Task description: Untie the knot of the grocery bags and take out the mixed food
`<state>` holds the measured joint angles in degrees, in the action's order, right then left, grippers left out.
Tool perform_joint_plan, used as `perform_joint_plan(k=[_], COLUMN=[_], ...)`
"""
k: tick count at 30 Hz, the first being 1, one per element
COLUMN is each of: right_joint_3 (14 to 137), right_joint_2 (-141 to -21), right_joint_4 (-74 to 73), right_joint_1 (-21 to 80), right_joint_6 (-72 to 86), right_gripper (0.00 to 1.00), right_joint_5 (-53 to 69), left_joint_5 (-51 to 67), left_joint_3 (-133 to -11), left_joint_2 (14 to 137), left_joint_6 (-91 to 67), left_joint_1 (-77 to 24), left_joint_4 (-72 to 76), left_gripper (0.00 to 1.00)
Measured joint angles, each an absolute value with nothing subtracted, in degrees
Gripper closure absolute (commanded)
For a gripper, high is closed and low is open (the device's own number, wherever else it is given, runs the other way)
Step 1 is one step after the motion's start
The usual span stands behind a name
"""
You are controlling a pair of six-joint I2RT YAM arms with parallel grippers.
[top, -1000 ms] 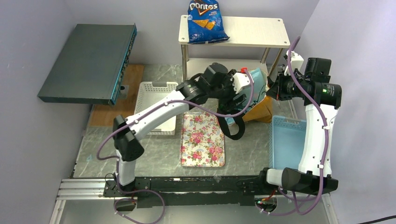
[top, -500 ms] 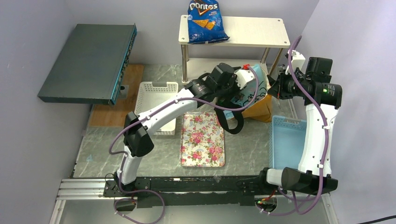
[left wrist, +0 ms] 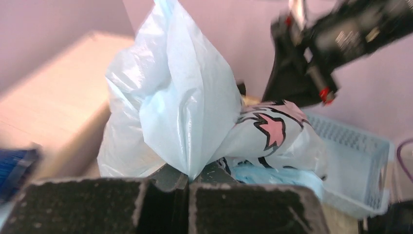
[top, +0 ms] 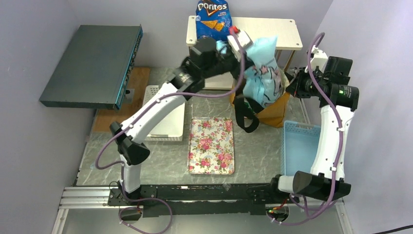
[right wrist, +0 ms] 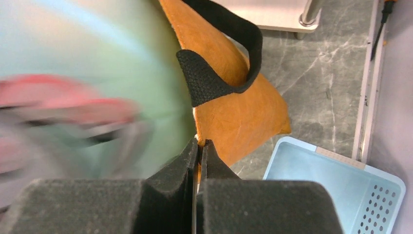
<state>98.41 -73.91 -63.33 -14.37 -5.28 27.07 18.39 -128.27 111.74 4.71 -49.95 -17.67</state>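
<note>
Item: light-blue plastic bag (top: 263,73), upper centre of frame. My left hand (left wrist: 187,178) is clamping its top, holding it above the tote (right wrist: 234,112). My right hand (right wrist: 198,146) is pinching the tote's rim, probably anchoring it to the desk (top: 258,151).

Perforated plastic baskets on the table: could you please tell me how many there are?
2. A white perforated plastic basket sits left of the floral tray, partly under the left arm; a light-blue basket lies at the right, beside the right arm.
</note>
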Motion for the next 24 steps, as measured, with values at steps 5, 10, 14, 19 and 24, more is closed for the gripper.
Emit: perform_joint_plan(k=[5,10,14,19,24], right_joint_3=[100.7,103.2,107.7,112.8,114.8], right_joint_2=[-76.9,-81.0,-87.1,-96.9,-103.3], right_joint_4=[-62.6,-61.1,-58.4,-53.9,-50.0], right_joint_1=[-18.0,-21.9,-26.2,-28.6,-29.0], right_joint_6=[-3.9,-1.9,1.1,4.1,4.5], right_gripper=[1.00,1.00,1.00,1.00,1.00], right_joint_5=[27.0,25.9,24.0,20.9,17.1], left_joint_5=[19.7,19.1,18.0,18.2,20.2], left_joint_3=[-131.0,-134.6,-133.1,-122.7,-112.7], left_joint_2=[105.3,99.4,93.5,84.8,80.7], left_joint_6=[-0.8,-3.0,-2.5,-1.7,0.8], left_joint_1=[-47.0,-45.9,-45.4,-42.4,-39.2], left_joint_4=[-10.9,-6.0,-5.2,-7.0,-12.6], left_gripper=[1.00,1.00,1.00,1.00,1.00])
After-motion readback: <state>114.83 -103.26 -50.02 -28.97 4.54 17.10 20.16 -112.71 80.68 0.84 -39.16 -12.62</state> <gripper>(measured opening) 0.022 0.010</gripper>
